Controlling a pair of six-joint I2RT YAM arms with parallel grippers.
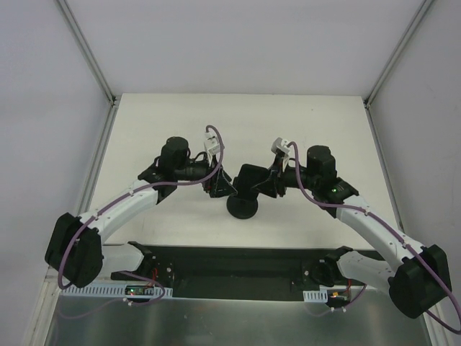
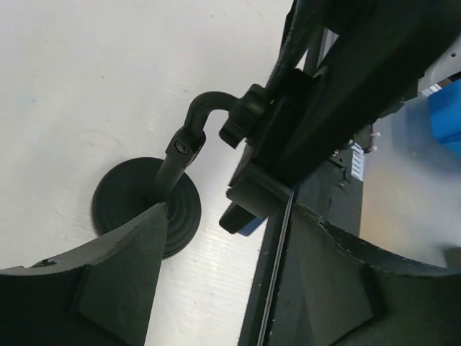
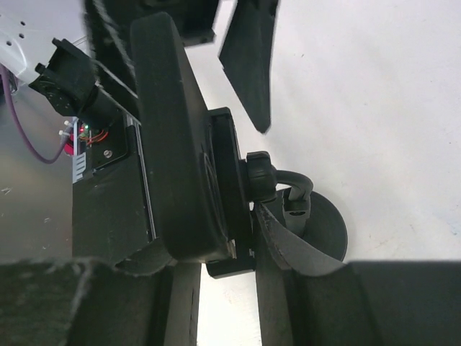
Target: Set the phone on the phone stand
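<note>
**Phone in the cradle, right gripper on it, release not yet made**

- Phone [image 3: 169, 130]: up off the table [image 1: 180, 122], set flat against the cradle [image 3: 232, 180] of the phone stand [image 2: 144, 209]. In the right wrist view it shows edge-on as a thick dark slab with rounded ends. Its back lies on the cradle plate and its lower end sits at the cradle's bottom lip.
- Stand: round disc base flat on the table, post upright, bent neck running to a knob behind the cradle. From above it sits mid-table between the two arms, and no tilt can be made out.
- Right gripper [image 1: 268, 187]: closed in on the load. One of its fingers [image 3: 288, 245] curves against the back of the cradle and the other meets the phone's front face near the lower end. It looks to be clamping the phone to the cradle, though the contact itself is dark and hard to read.
- Left gripper [image 1: 220, 187]: jaws wide apart, with nothing between the fingers [image 2: 115, 288]. It sits just beside the stand, lined up on the cradle's lower edge but not touching it.

Judgement: the placing itself looks nearly done, as the phone is where it belongs. What is left is for the right gripper to open and both arms to back off without dragging the phone out or tipping the stand. Whether the side prongs grip the phone cannot be told from these views.
</note>
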